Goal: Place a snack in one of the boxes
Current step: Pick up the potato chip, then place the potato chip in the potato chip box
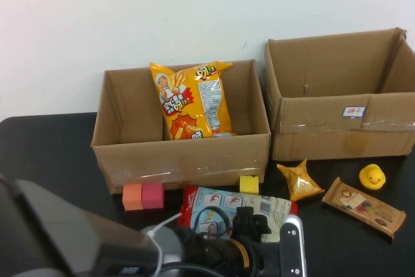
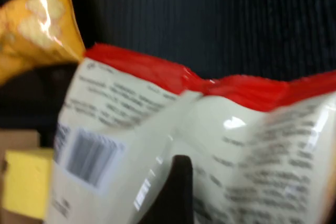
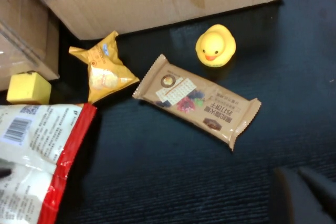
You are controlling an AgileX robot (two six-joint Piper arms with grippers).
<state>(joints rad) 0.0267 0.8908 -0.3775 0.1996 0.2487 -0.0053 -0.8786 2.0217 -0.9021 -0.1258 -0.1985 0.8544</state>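
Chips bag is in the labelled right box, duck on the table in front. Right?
No. The chips bag stands in the left box, which shows no label; the labelled right box shows nothing inside. The duck does sit on the table before it. The high view shows this.

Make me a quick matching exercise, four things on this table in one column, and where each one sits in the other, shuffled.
Things:
1. orange chip bag
2. rubber duck
3. left gripper
4. white label

Places:
A. on the right box
B. over the red-edged white snack bag
C. inside the left box
D. on the table right of the brown bar

Pairs: 1-C, 2-D, 3-B, 4-A
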